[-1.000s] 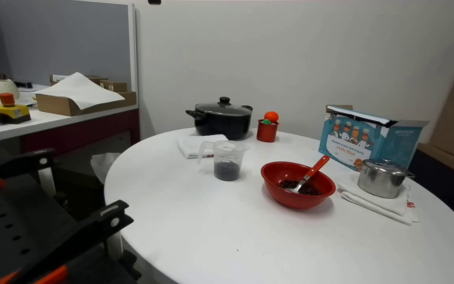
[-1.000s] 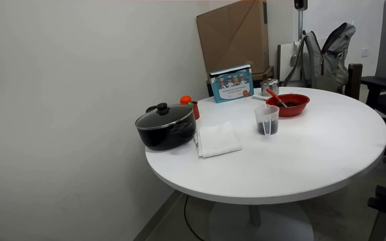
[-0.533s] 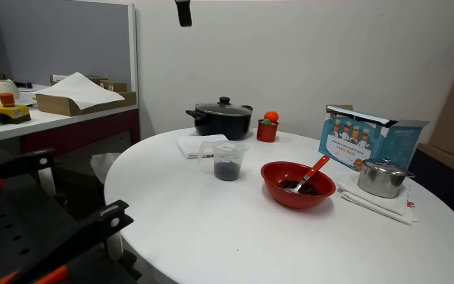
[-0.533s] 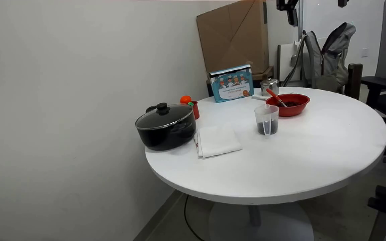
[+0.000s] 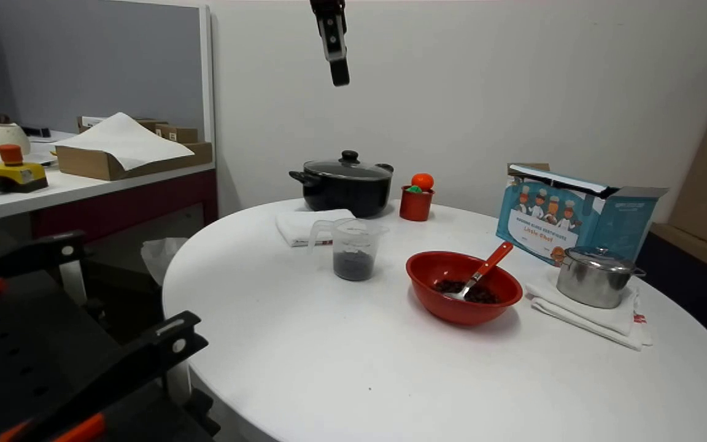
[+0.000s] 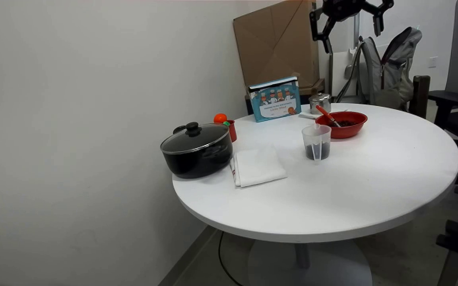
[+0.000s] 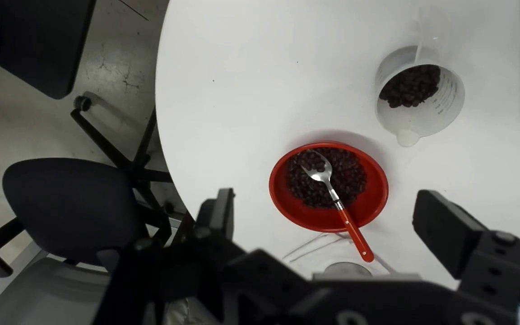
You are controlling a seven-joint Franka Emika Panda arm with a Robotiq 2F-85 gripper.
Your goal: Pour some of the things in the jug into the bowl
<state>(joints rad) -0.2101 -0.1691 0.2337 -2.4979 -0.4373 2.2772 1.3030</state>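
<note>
The gripper [image 6: 353, 43] hangs well above the tabletop [image 5: 304, 362], its fingers [image 7: 443, 232] spread wide and holding nothing; the clear jug [image 5: 355, 247] stands upright on the tabletop, dark pieces [image 7: 411, 85] filling its lower part; near it sits the red bowl [image 5: 461, 313], more dark pieces inside and a red-handled spoon [image 7: 345, 219] leaning over its rim; a folded white cloth [image 6: 259, 167] lies beside the black pot [image 6: 197, 163].

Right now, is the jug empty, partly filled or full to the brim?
Partly filled. In both exterior views, dark pieces fill only the lower part of the jug; its clear upper part holds none.
</note>
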